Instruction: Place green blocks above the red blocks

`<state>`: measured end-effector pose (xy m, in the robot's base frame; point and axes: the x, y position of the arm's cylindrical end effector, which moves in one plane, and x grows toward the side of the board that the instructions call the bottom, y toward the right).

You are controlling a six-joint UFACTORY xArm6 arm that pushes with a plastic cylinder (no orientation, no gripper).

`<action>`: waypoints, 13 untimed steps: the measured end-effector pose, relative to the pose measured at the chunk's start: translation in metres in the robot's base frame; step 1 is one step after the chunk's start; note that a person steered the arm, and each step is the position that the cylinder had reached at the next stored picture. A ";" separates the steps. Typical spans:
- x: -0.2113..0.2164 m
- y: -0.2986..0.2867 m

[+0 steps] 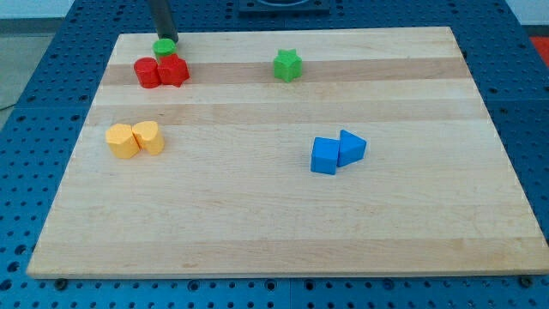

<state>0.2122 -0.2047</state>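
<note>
My end effector is a plain dark rod with nothing to open or close, so it holds nothing; it can only push. My tip (167, 39) sits near the view's top left, right at the upper edge of the green round block (164, 46), touching it or all but touching it (the rod hides the exact contact).

That green round block lies just above the two red blocks and appears to touch them. The red blocks sit side by side and pressed together: the left red block (147, 73) looks rounded, while the right red block (174, 70) looks more angular, though I cannot make out its exact shape.

The green star block (288, 65) stands alone further toward the view's right, at about the same height as the red pair and well apart from them and from my tip.

Lower on the view's left, two yellow blocks touch one another: the left yellow block (123, 141) looks many-sided and the right yellow block (149, 136) has a rounded top. Toward the view's right and below the middle, a blue cube (325, 156) touches a blue wedge-like block (352, 147) beside it.

All of this rests on the pale wooden worktop (283, 232), which lies on a blue perforated base (26, 86).
</note>
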 end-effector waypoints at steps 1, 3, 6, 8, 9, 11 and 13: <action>0.000 0.000; 0.011 0.000; -0.020 0.118; 0.020 0.302; 0.070 0.309; 0.085 0.168; 0.096 0.134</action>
<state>0.3080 -0.0707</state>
